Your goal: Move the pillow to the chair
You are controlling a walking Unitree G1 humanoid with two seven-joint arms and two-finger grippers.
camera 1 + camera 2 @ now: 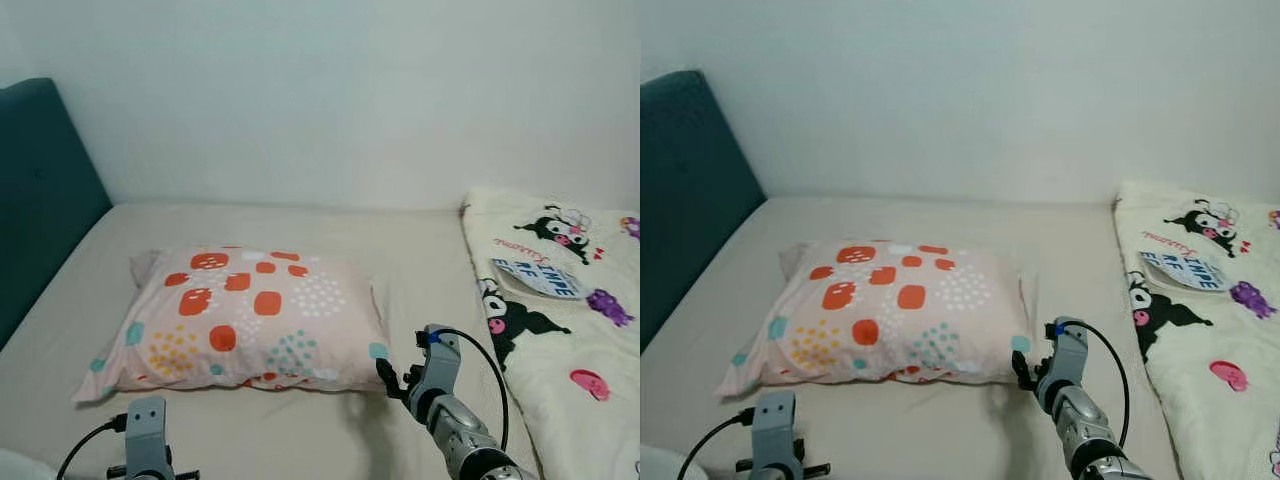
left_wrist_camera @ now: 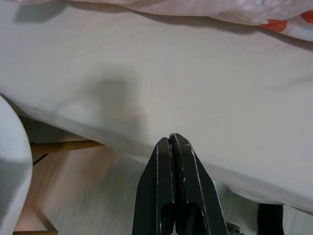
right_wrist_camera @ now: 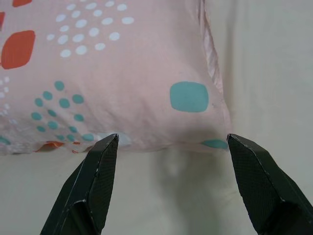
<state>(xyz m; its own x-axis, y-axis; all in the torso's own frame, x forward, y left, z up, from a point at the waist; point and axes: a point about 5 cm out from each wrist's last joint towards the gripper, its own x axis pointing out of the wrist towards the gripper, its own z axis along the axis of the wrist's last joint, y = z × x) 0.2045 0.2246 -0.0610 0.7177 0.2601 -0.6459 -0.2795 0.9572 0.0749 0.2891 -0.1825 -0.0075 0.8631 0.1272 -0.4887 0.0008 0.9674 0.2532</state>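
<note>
Pink pillow (image 1: 245,318) on bed (image 1: 420,250) | right tool (image 3: 171,147) spread at its corner | left tool (image 2: 173,147) pressed together | we judge: reaching; next advance, clamp.

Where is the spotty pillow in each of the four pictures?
Left eye view: pillow lies mid-bed, left of center.
Right eye view: same place.
Left wrist view: only its edge, along the top.
Right wrist view: its corner, just beyond the open right pincer.
Shared landmark: the beige sheet.

bed sheet (image 1: 420,260): beige, smooth | headboard (image 1: 40,190): teal, at robot's left | blanket (image 1: 570,330): cream, cartoon-print, along right side of bed | wall (image 1: 350,90): plain white, behind bed
</note>
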